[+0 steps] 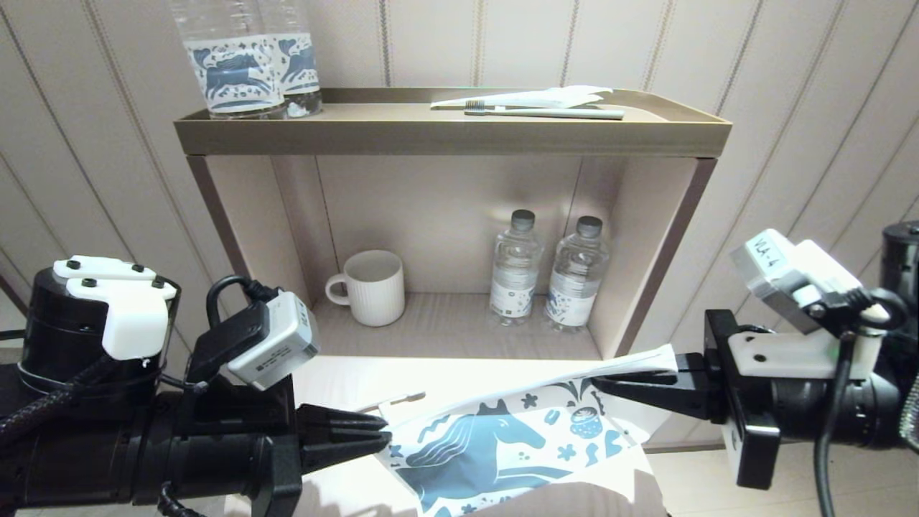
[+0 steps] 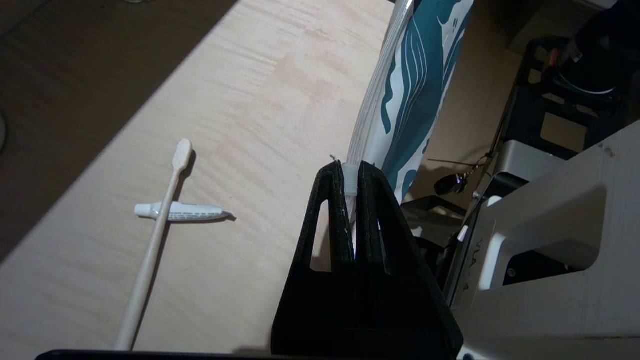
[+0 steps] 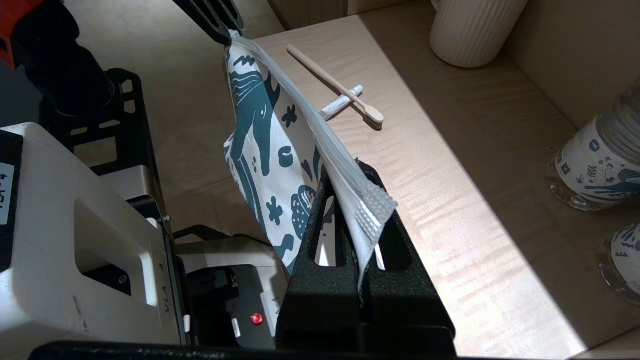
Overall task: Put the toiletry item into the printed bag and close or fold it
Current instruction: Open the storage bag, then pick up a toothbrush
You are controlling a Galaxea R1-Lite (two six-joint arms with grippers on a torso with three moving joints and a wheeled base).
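The printed bag [image 1: 495, 452] is held stretched in the air at the lower centre of the head view, off the desk [image 1: 344, 384]. Its zip edge is pinched at one end by the closed left gripper [image 1: 380, 434] and at the other by the closed right gripper [image 1: 603, 384]. A toothbrush [image 2: 155, 240] and a small tube [image 2: 182, 212] lie crossed on the desk.

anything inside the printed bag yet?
Can't tell: the printed bag is opaque and hangs flat between the shut left gripper and right gripper. A toothbrush and small tube lie outside on the counter.
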